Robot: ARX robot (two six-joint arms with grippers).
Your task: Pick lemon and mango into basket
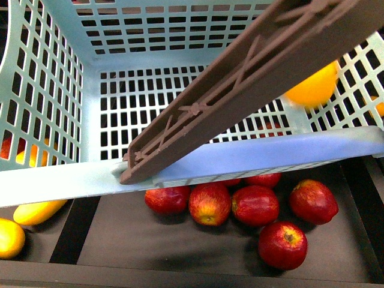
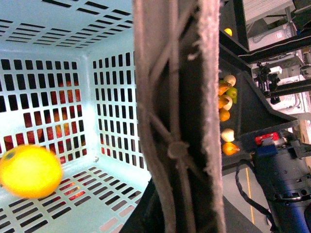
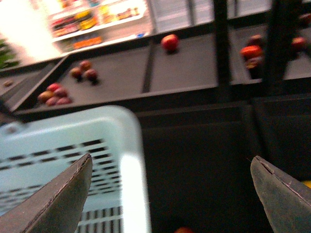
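- Far left in the front view, two yellow fruits (image 1: 36,211) lie in a dark compartment. The longer one is partly tucked under the basket's near rim, and the rounder one sits at the picture's edge.
- The left gripper's fingers show in no view, so I cannot tell whether they are open or closed.
- The aqua basket (image 1: 60,183) fills the upper part of the front view, and its slotted floor and walls are in plain sight.
- Its brown handle (image 1: 240,90) slants from the near rim up toward the far right. In the left wrist view it stands as a broad bar through the middle.
- Red apples (image 1: 255,204) lie loosely grouped in the dark tray (image 1: 150,255) below the near rim.
- The lemon (image 1: 312,87) is inside the basket, close to the right wall and blurred. The left wrist view shows it low over the slotted floor (image 2: 30,171). Whether it touches the floor I cannot tell.
- An orange sliver (image 1: 379,107) shows through the right wall's slots. Too little of it shows to name it.
- The right gripper (image 3: 170,194) has its fingers (image 3: 58,194) spread wide with nothing between them. It hangs over the basket's rim corner and the dark tray beside it.
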